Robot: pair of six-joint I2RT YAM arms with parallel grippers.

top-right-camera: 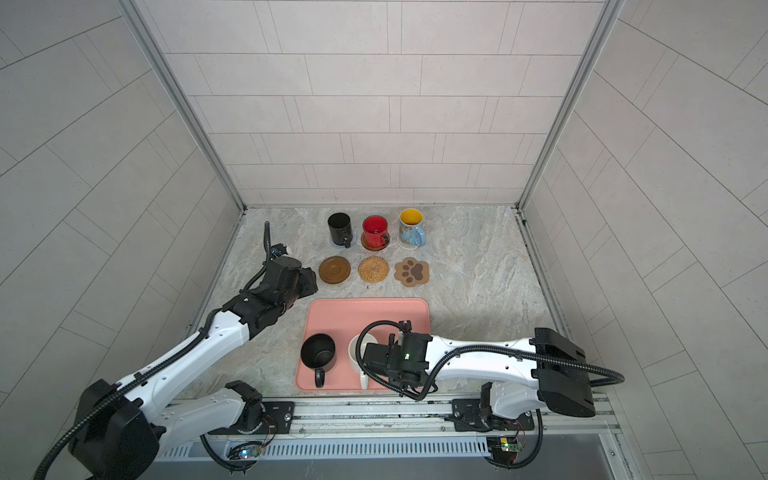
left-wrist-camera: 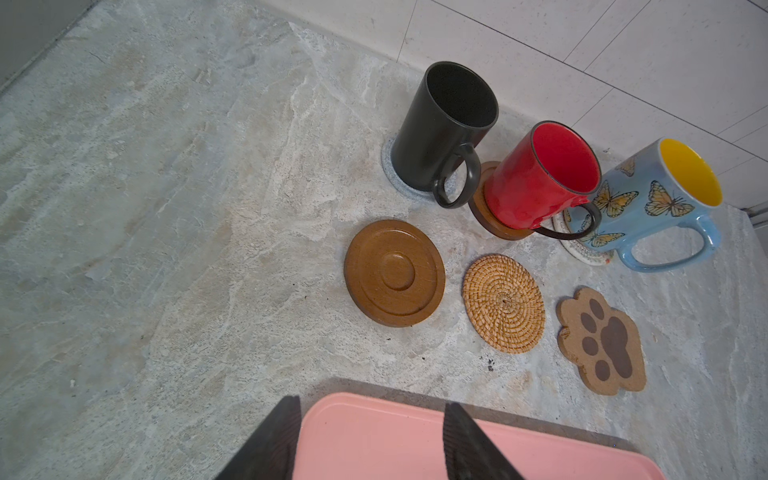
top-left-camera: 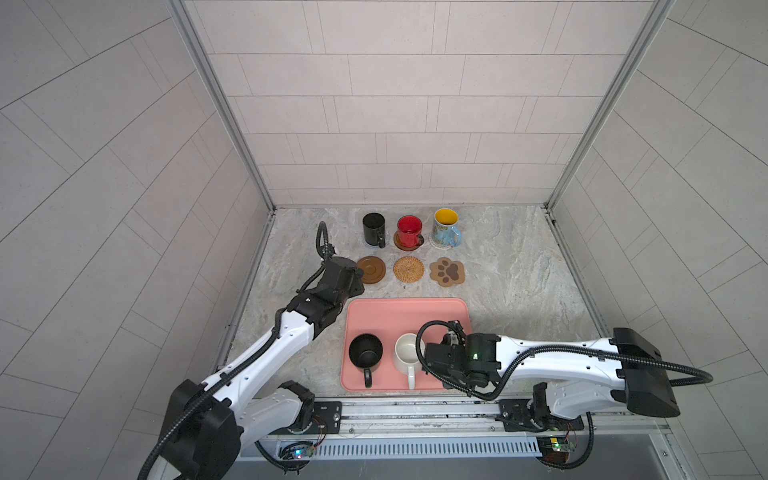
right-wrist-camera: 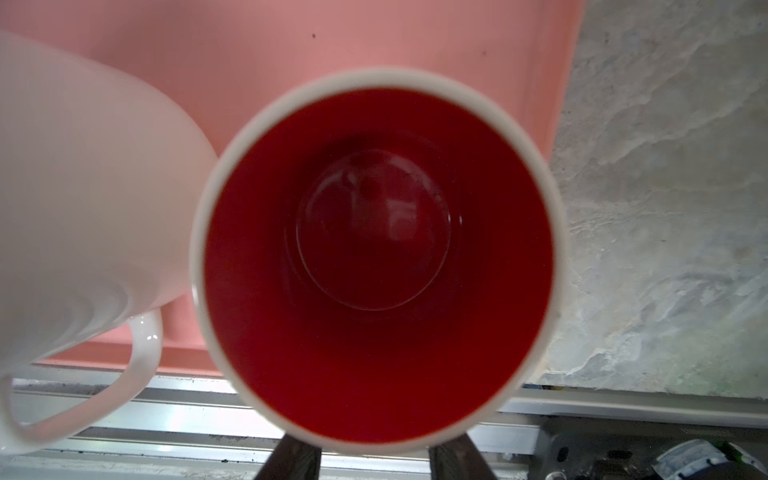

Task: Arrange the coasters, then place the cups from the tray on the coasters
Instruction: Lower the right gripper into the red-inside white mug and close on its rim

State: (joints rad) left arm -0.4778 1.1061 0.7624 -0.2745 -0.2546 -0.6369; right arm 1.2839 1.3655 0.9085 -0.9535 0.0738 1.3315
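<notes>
Left tool (left-wrist-camera: pixel 371 402): I see its jaws wide apart, holding nothing, by the tray's (top-left-camera: pixel 407 309) far left corner.
Right tool (right-wrist-camera: pixel 376 455): it is over the red-lined white cup (right-wrist-camera: pixel 374 257). Its fingers (right-wrist-camera: pixel 291 461) vanish under the rim, so I cannot tell its grip.
Tray: it also holds the white cup (top-left-camera: pixel 405 353) and a black cup (top-left-camera: pixel 365 353).
Far row: tall black cup (top-left-camera: pixel 373 227), red cup (top-left-camera: pixel 409 231) and blue cup (top-left-camera: pixel 445 227), each on a coaster.
Near row: brown disc (top-left-camera: pixel 371 270), rattan mat (top-left-camera: pixel 409 269) and paw mat (top-left-camera: pixel 447 271).
</notes>
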